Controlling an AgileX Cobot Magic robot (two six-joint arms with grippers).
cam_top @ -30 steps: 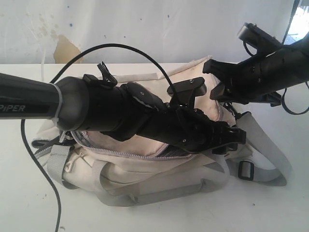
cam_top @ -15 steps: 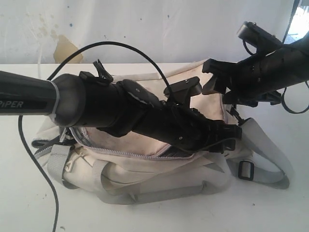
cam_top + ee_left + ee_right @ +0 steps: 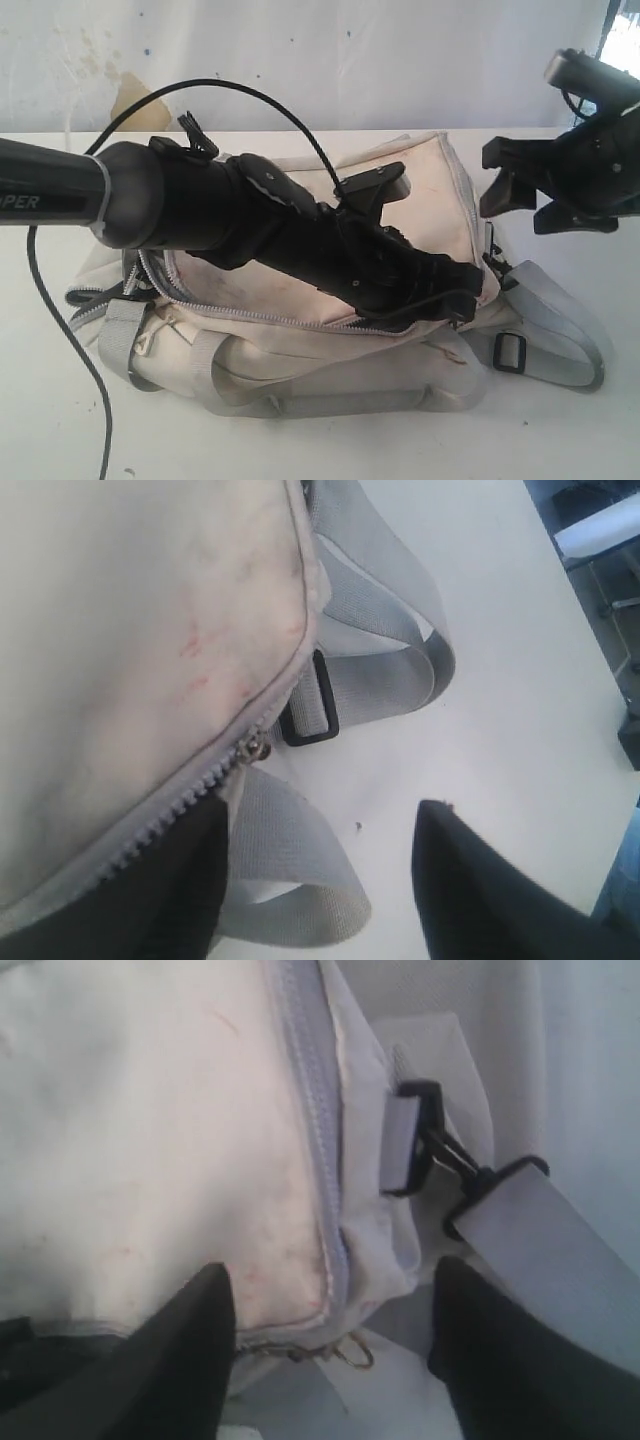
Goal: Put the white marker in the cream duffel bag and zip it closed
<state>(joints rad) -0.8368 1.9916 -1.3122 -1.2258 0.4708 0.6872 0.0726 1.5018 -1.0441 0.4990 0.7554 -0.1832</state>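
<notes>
The cream duffel bag (image 3: 425, 200) lies in the middle of the white table, its smudged top panel flat. My left arm reaches across it, and my left gripper (image 3: 455, 300) stands open at the bag's front right corner. In the left wrist view my left gripper (image 3: 320, 880) holds nothing, with a grey strap loop (image 3: 300, 880) between the fingers and a zipper slider (image 3: 258, 747) just beyond. My right gripper (image 3: 525, 205) hangs open above the bag's right end. In its own view my right gripper (image 3: 335, 1350) is empty over a metal zipper pull ring (image 3: 352, 1356). The white marker is hidden.
Grey webbing straps (image 3: 565, 330) with a black buckle (image 3: 509, 352) spread right of the bag on the table (image 3: 560, 430). A black clip (image 3: 420, 1145) joins a strap to the bag's end. A black cable (image 3: 250, 95) arcs over the left arm. A stained wall stands behind.
My right gripper has opened and drawn back to the right, off the bag's end. The bag's top panel now lies flatter and fuller, and my left arm has shifted slightly.
</notes>
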